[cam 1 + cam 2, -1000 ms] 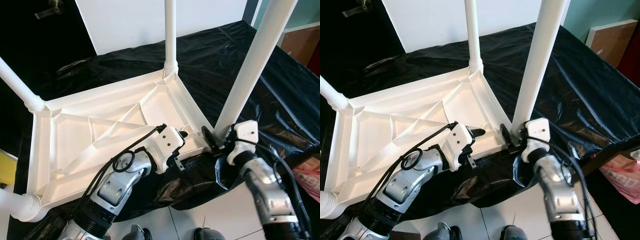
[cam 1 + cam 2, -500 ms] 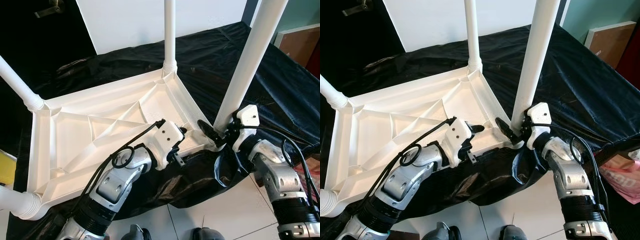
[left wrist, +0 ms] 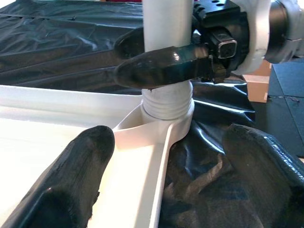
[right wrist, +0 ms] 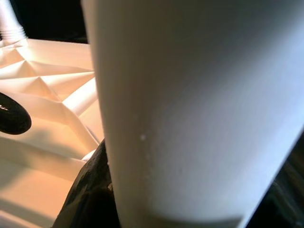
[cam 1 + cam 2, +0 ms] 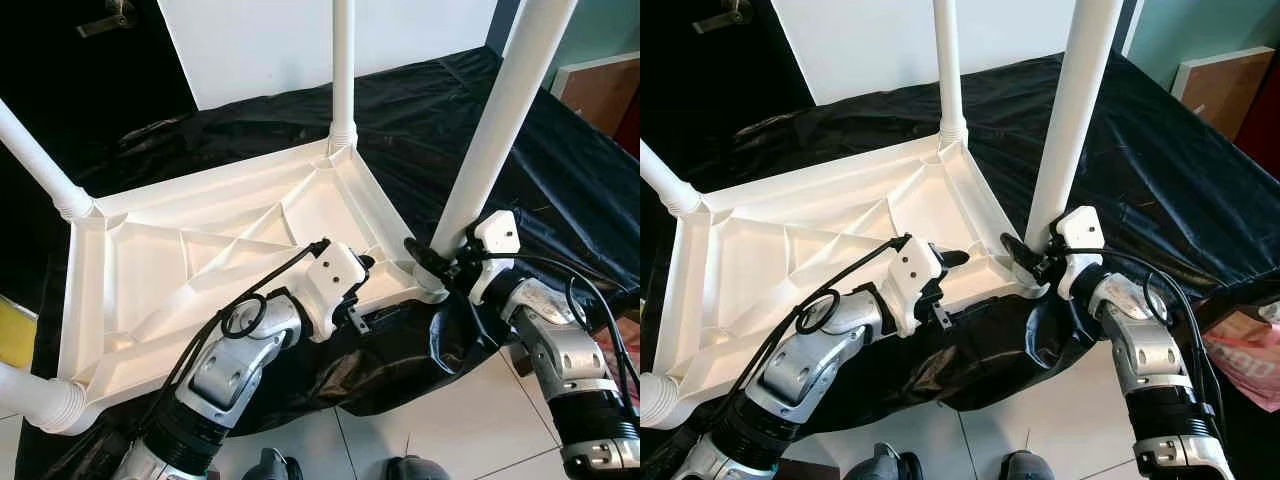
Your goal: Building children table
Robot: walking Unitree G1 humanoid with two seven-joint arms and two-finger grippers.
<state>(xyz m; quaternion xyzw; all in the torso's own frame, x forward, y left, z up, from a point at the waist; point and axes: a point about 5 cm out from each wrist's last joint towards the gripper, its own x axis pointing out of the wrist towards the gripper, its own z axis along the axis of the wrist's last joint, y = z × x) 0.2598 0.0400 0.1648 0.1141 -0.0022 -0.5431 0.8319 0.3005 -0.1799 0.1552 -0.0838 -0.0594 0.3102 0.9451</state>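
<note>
A white plastic children's table [image 5: 200, 250] lies upside down on a black sheet [image 5: 560, 180]. Its legs point up and outward. My right gripper [image 5: 438, 262] is shut on the near right leg [image 5: 495, 120] just above its ribbed socket collar [image 3: 167, 105]. One finger [image 3: 156, 66] crosses in front of the leg and the other sits behind it. My left gripper [image 5: 368, 290] is open and straddles the tabletop's near rim [image 3: 152, 161]. One finger [image 3: 80, 175] rests inside the tabletop and the other [image 3: 261, 166] outside, over the sheet. The right wrist view looks at that leg [image 4: 190, 104] from very close.
The far leg [image 5: 342, 70] stands at the back corner, and two more legs [image 5: 40, 165] [image 5: 35, 400] stick out to the left. A white board [image 5: 260, 40] leans behind the table. Brown boxes [image 5: 600, 90] and a pink bag [image 5: 1240, 350] are on the right, with white floor tiles [image 5: 450, 420] below.
My right forearm has swung outward to the right and the wrist has risen, with the fingers now clasped round the leg's base. The leg stands slightly more upright. My left gripper has hardly moved.
</note>
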